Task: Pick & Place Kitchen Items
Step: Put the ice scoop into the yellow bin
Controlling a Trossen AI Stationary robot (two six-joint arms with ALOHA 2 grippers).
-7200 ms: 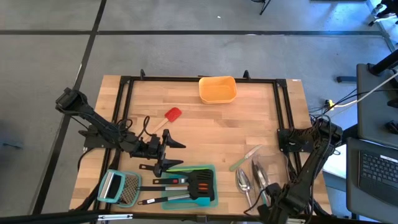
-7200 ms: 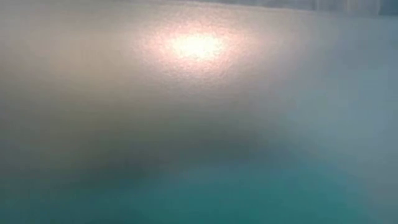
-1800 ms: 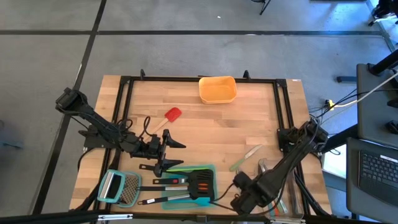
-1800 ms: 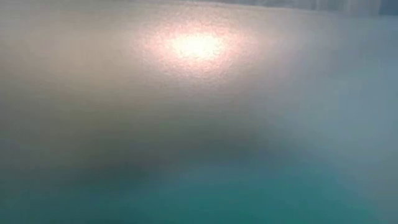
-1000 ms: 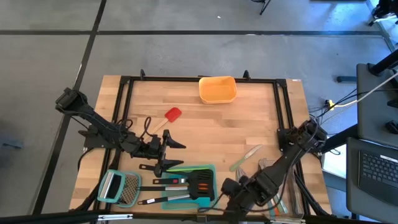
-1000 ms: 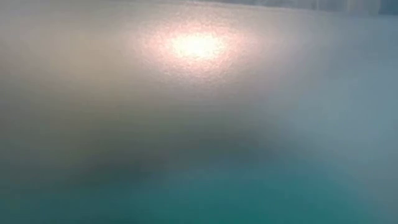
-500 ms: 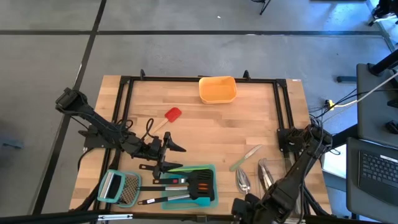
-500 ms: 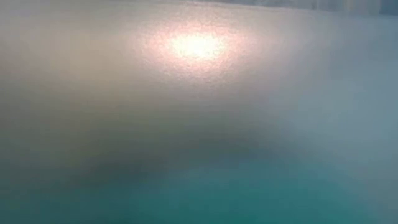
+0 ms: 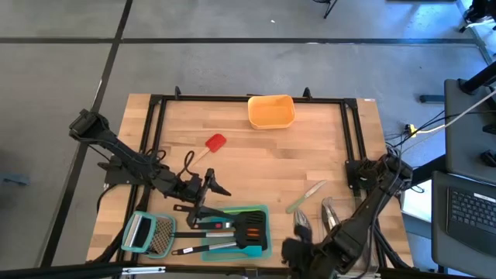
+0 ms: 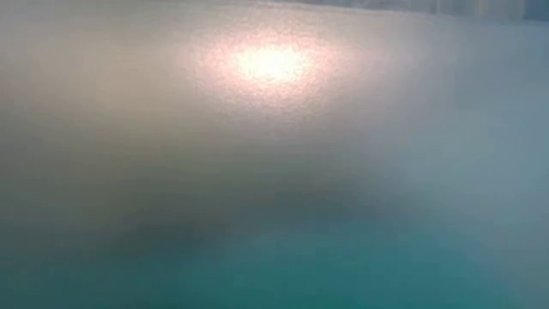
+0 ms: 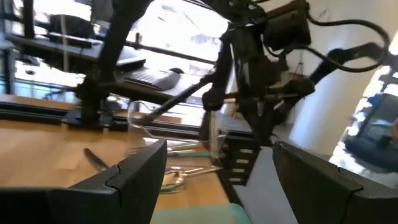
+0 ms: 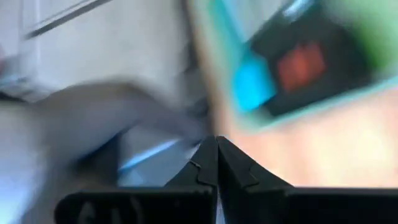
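Observation:
My left gripper [image 9: 209, 201] is open and empty, just above the far left corner of the teal tray [image 9: 265, 211]; its wrist view shows the two fingers wide apart [image 11: 217, 180]. The tray holds a black turner with orange slots [image 9: 250, 227], a teal spatula [image 9: 249, 250] and other dark-handled utensils. My right gripper [image 9: 289, 249] is at the table's near edge, just right of the tray, its fingertips shut together [image 12: 216, 142] with nothing showing between them. Silver spoons [image 9: 328, 215] and a knife with a pale green handle [image 9: 305, 195] lie flat on the table at the near right. A red spatula [image 9: 211, 145] lies mid-table.
An orange container [image 9: 271, 111] stands at the far middle. A grater with a light-blue handle [image 9: 147, 232] lies left of the tray. A clear container [image 11: 142, 127] stands by the spoons. A black frame [image 9: 155, 116] runs round the table. The low view is a blur.
My right gripper has moved left along the table's near edge toward the tray, partly covering the spoons, and risen. My left gripper has edged slightly toward the near edge.

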